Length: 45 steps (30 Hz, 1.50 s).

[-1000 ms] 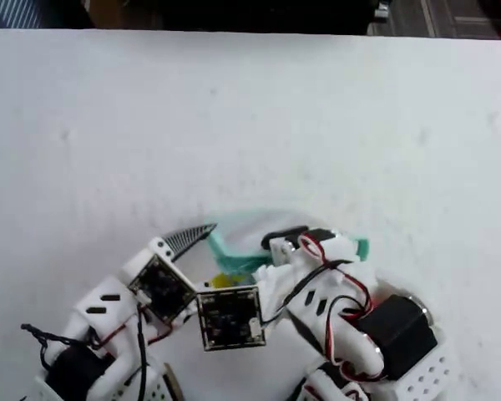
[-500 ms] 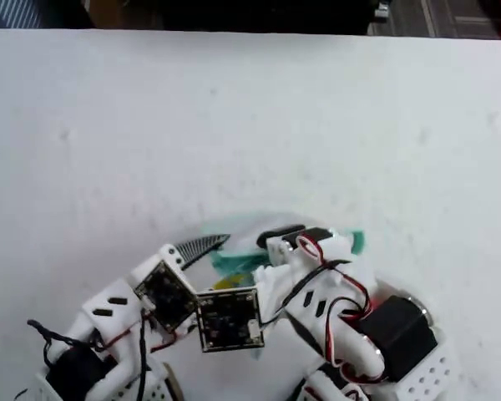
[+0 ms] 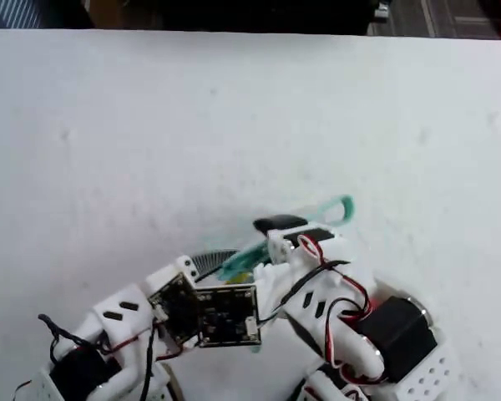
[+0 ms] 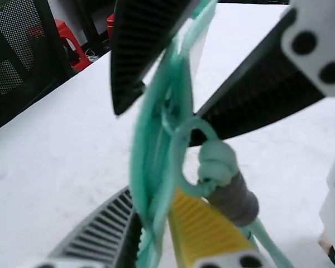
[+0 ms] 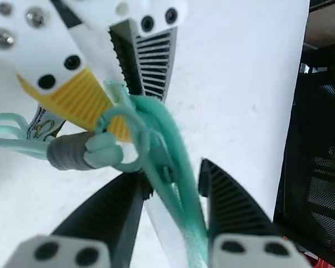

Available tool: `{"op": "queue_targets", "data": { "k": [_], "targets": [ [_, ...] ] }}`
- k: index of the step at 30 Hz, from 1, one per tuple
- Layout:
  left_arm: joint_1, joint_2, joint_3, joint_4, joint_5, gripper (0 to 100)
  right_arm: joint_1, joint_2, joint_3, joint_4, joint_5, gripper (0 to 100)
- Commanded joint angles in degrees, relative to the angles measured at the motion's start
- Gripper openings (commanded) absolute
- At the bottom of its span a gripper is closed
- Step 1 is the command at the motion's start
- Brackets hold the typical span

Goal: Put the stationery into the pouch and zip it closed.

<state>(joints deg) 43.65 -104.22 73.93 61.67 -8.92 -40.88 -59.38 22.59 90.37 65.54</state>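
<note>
Found fingers of the left gripper (image 4: 153, 204) pinching the teal rim of the pouch (image 4: 151, 139) beside its grey zip bead (image 4: 234, 198). Found fingers of the right gripper (image 5: 173, 173) open around the same rim opposite. Noted pouch held on edge above the white bench (image 3: 234, 109).

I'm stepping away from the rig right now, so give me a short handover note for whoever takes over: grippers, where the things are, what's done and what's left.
Left gripper: shut on the teal edge of the pouch.
Right gripper: at the same teal edge, just past the left one; its fingers are open around it.
Pouch: tilted up between the two arms, near the front of the table. The zip pull, with a grey bead, hangs beside the left gripper.
Done: cannot tell whether the stationery is inside or how far the zip is closed.
Left: check both, then probably pull the zip shut.
</note>
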Motion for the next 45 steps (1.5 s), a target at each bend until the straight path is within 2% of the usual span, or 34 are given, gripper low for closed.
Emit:
{"op": "queue_targets", "data": {
  "k": [1,6,9,12,14,17,20,24,31,37,45],
  "targets": [
    [0.2,-0.5,-0.8,0.0,0.5,2,0.0,-0.9,-3.3,-0.4,-5.7,23.9],
    [-1.8,-0.5,0.7,-2.5,1.0,2,0.0,-0.9,-11.5,-0.3,-6.3,24.1],
    [-5.8,-0.5,3.3,-7.5,1.1,2,-0.3,-0.7,-21.6,-0.6,-12.1,24.1],
    [-9.0,-0.5,4.0,-10.3,1.7,2,0.0,-0.4,-30.2,-1.2,-21.6,24.0],
    [-10.9,-0.5,3.9,-10.6,4.8,2,0.0,-0.4,-32.0,-1.2,-30.3,23.7],
    [-13.7,-0.5,3.9,-11.9,8.2,2,-0.1,-0.7,-29.8,1.1,-43.3,19.9],
    [-14.5,-0.5,3.9,-12.2,8.7,2,-0.3,-1.8,-22.4,2.0,-51.6,15.6],
    [-14.4,-0.5,3.9,-12.0,8.7,2,-0.3,-4.4,-8.3,-1.5,-48.3,14.5],
    [-14.3,-0.5,4.1,-12.0,8.5,2,-1.8,-11.4,11.8,-17.2,-46.6,15.8],
    [-14.3,-0.5,4.1,-12.1,8.4,2,-10.6,-11.0,14.9,-18.9,-46.5,24.6],
    [-14.3,-0.5,4.1,-12.0,8.4,2,-9.8,-5.6,15.2,-24.1,-46.5,24.6]
  ]
}}
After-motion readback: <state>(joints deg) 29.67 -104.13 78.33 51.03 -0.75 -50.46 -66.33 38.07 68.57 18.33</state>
